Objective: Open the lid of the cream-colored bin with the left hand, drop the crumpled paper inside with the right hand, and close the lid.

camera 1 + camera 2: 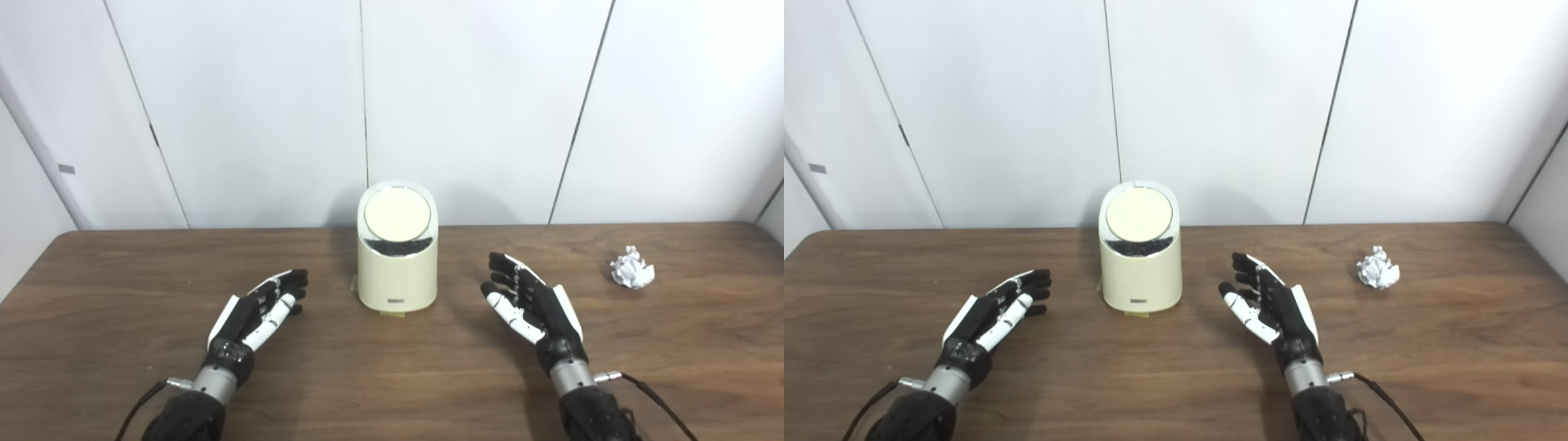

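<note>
Cream-colored bin (pixel 397 275) stands upright on the brown wooden table (pixel 122 343), toward the far edge and roughly centred between my two hands, close to the white panelled wall (pixel 257 110) behind it. Its round lid (pixel 397 213) sits tilted on the slanted top, facing me, and below the lid's lower edge I see a dark crescent (pixel 398 246); I cannot tell whether that is a gap or a dark band. A small dark label (pixel 397 301) shows low on the bin's front, and a bit of yellowish tape (pixel 393 314) peeks out at its base. The crumpled paper (pixel 632 268) lies on the table well to the right of the bin, apart from everything. My left hand (pixel 260 312) is over the table to the left of the bin, palm turned inward, fingers (pixel 294 278) part open and holding nothing, not touching the bin. My right hand (pixel 533 303) is on the other side, between the bin and the paper, fingers likewise part open and empty, touching neither. Cables (pixel 655 398) run from both wrists toward the bottom edge.
</note>
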Controlling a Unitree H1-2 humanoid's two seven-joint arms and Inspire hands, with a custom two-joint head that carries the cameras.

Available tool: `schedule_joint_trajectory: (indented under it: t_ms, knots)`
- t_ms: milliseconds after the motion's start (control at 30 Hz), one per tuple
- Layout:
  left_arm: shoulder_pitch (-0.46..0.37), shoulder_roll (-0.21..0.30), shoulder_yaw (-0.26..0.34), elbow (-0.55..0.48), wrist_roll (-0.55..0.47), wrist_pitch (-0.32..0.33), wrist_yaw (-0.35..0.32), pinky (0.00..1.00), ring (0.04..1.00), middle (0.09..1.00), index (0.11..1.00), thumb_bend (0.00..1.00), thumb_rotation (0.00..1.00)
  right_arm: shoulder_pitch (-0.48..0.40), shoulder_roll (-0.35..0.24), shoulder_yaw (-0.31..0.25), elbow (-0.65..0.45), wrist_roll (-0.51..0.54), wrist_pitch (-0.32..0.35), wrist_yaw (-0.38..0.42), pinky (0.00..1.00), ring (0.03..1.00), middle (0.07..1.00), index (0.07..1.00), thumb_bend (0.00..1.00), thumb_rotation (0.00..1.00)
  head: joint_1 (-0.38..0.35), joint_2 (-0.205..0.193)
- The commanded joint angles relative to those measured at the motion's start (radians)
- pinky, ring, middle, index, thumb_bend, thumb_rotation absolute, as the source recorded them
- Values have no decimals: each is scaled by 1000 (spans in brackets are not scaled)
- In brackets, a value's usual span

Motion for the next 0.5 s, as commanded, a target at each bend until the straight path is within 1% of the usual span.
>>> schedule_joint_trajectory:
  t_ms: [0, 100, 200, 300, 467]
  knots:
    - [-13, 1, -4, -2, -4, 7, -6, 799, 847, 845, 841, 236, 491, -37, -5, -2, -27, -2, -34, -5, 764, 833, 835, 807, 223, 445, -1, 1]
    - [-13, 2, -6, -1, -1, 3, -7, 794, 845, 844, 839, 236, 500, -35, -6, -2, -30, -5, -34, -7, 765, 832, 835, 808, 222, 471, 0, 2]
    - [-14, 1, -7, -1, 2, 5, -4, 790, 842, 842, 836, 236, 502, -34, -7, -2, -40, -3, -15, -1, 776, 840, 843, 814, 219, 483, 1, 2]
    - [-14, 3, -10, -3, 5, 3, -6, 787, 842, 842, 837, 232, 496, -35, -10, 0, -33, -5, -29, -1, 771, 839, 842, 815, 216, 484, 1, 2]
    - [-18, 8, -10, -2, 6, 0, -9, 794, 852, 855, 851, 243, 536, -37, -6, -2, -31, -1, -24, -2, 769, 838, 843, 812, 227, 491, -4, 1]
